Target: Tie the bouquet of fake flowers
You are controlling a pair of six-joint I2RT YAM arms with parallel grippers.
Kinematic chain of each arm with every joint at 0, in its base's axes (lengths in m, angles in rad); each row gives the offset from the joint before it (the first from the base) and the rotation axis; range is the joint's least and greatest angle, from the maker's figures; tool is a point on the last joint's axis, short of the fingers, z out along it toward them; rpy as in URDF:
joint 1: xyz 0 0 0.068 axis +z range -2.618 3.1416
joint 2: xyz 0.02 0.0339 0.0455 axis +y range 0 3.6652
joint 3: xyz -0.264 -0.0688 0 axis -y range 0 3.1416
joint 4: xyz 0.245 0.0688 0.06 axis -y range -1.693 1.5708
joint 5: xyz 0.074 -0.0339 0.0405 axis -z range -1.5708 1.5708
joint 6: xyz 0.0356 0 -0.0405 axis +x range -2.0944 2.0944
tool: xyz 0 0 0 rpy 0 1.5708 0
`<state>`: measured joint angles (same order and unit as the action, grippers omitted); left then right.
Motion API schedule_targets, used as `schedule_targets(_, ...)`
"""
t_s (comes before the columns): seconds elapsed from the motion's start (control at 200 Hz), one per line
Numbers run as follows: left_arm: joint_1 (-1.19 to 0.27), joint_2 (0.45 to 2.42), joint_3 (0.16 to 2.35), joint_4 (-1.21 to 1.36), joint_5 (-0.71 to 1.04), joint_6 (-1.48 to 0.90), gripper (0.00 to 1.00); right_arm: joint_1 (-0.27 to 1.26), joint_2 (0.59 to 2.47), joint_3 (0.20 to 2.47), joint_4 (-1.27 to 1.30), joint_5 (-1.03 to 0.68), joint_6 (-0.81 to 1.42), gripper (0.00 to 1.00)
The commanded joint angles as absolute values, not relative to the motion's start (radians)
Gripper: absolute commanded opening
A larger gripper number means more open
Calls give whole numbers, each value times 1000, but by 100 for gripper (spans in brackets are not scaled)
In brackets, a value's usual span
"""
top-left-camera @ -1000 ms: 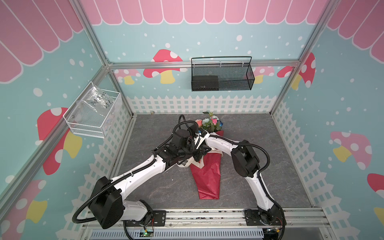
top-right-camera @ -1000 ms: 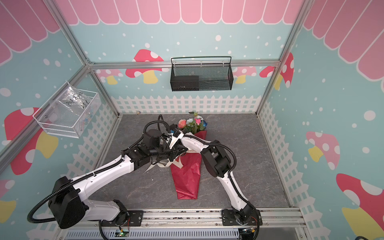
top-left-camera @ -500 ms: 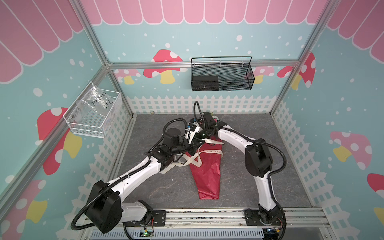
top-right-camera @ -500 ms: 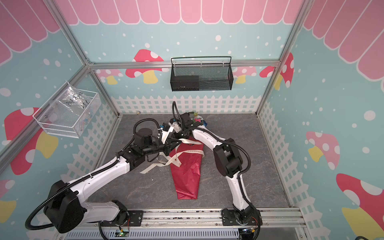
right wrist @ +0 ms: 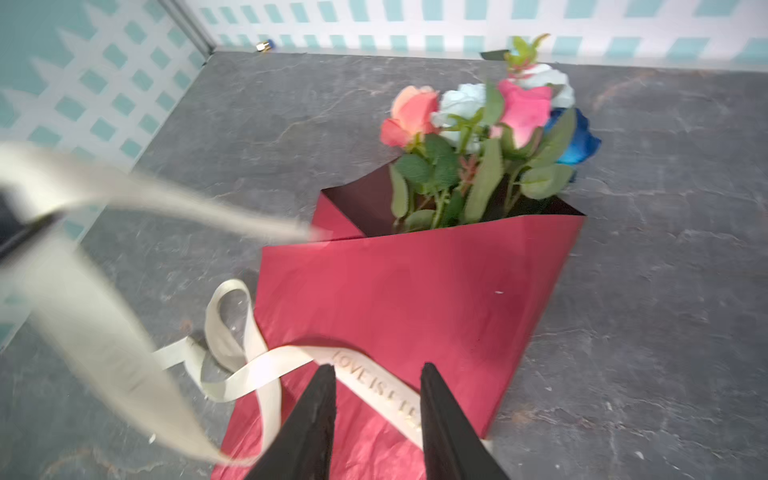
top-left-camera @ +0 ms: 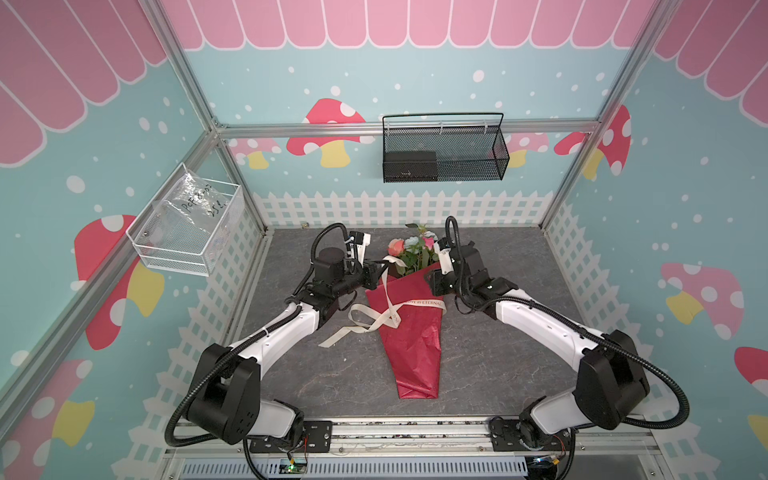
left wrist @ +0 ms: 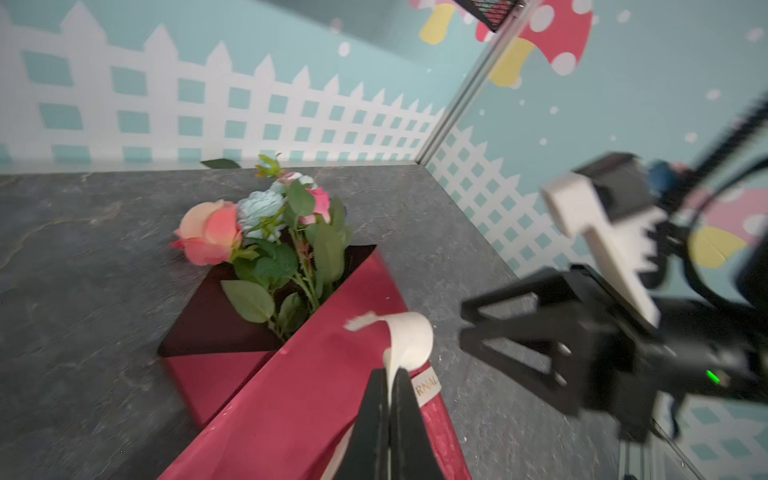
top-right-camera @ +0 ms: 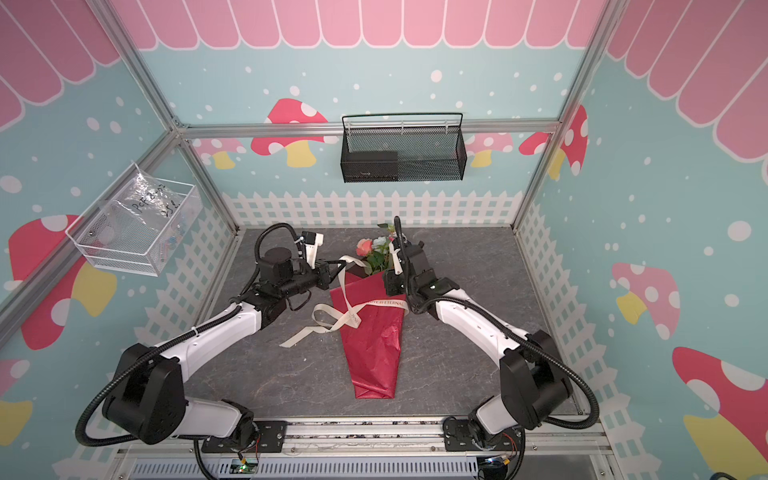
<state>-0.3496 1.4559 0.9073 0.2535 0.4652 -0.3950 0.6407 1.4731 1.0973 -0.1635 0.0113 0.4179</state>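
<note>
The bouquet of fake flowers (top-left-camera: 411,340) (top-right-camera: 370,340) lies on the grey floor in shiny red paper, blooms (right wrist: 478,116) toward the back wall. A cream lettered ribbon (top-left-camera: 419,304) (top-right-camera: 374,305) crosses the wrap and loops off its left side. My left gripper (top-left-camera: 380,270) (left wrist: 388,374) is shut on one ribbon end (left wrist: 409,336) beside the wrap's upper left corner. My right gripper (top-left-camera: 432,282) (right wrist: 376,368) hovers open at the wrap's upper right edge. The lettered band (right wrist: 365,374) runs beneath the gap between its fingers.
A black wire basket (top-left-camera: 442,153) hangs on the back wall, and a white wire basket (top-left-camera: 187,232) with a plastic bag hangs on the left wall. A small brass piece (right wrist: 264,45) lies in the back left corner. Fence-patterned walls enclose the floor.
The two grippers, close together over the top of the wrap a second ago, have drawn apart. The left pulled its ribbon end leftward; the right swung to the bouquet's right side, its jaws opening.
</note>
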Motion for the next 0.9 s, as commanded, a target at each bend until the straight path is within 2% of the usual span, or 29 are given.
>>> schedule_targets(0.0, -329, 1507, 932, 295, 486, -506, 0, 800, 1465, 1098, -110, 134, 283, 32)
schedule_targets(0.165, -317, 1586, 999, 244, 495, -538, 0, 994, 1565, 1146, -117, 246, 130, 32)
schedule_targets(0.32, -309, 1629, 1034, 220, 510, -563, 0, 1089, 1706, 1227, -131, 297, 16, 39)
schedule_targets(0.54, -274, 1689, 1029, 284, 568, -663, 0, 1105, 1874, 1291, -74, 355, -107, 49)
schedule_targets(0.72, -246, 1769, 1023, 431, 661, -801, 0, 1105, 1991, 1326, -38, 374, -177, 51)
schedule_targets(0.896, -246, 1782, 1026, 409, 646, -796, 0, 1105, 2041, 1340, -16, 340, -204, 53)
